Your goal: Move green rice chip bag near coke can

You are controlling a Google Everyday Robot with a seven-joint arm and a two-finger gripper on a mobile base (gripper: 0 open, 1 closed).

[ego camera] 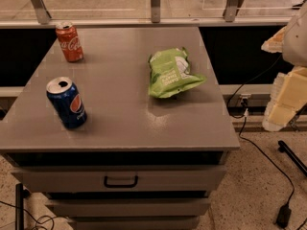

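Nearest, a blue Pepsi can [67, 103] stands on the grey table [120, 128]. The pale gripper [285, 102] hangs beyond the table's right edge; whether it is parted or closed, I cannot tell. Mid-table lies the crinkly green rice chip bag [171, 73], probably light, soft and slippery, best pinched across its puffed middle. The red coke can [69, 42] stands far-left.

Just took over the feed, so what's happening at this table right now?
Nothing is being handled yet. The gripper hangs at the right edge of the view, beyond the table, touching nothing. The green rice chip bag lies right of the table's middle. The coke can stands at the far left corner, well apart from it; a blue Pepsi can stands nearer on the left.
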